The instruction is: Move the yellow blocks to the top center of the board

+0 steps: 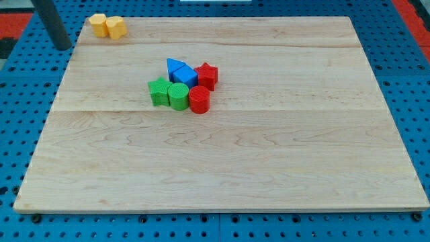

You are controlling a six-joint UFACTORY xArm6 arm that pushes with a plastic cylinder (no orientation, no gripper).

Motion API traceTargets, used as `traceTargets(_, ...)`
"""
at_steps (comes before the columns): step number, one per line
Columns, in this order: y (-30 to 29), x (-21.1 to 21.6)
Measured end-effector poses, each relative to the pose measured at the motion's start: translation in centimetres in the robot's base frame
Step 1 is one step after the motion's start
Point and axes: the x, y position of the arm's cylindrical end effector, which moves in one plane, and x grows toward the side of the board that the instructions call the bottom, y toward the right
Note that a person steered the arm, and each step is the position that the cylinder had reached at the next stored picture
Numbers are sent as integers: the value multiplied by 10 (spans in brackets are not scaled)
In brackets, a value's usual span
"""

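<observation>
Two yellow blocks sit touching at the board's top left corner: a hexagon-like one (pixel 99 24) on the left and a heart-like one (pixel 116 27) on the right. My tip (pixel 62 48) is at the lower end of the dark rod, just off the board's left edge, to the left of and slightly below the yellow blocks, apart from them.
A cluster lies near the board's middle: a blue triangle (pixel 175 66), a blue cube (pixel 186 76), a red star-like block (pixel 207 75), a red cylinder (pixel 199 99), a green cylinder (pixel 178 96) and a green star-like block (pixel 159 91). The wooden board (pixel 222 161) lies on a blue pegboard (pixel 20 114).
</observation>
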Motion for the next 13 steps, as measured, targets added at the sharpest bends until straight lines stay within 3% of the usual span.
traceTargets(2, 1, -65)
traceTargets(4, 88, -28)
traceTargets(7, 96, -34)
traceTargets(9, 64, -68)
traceTargets(10, 87, -80)
traceTargets(12, 185, -44)
traceTargets(13, 176, -41)
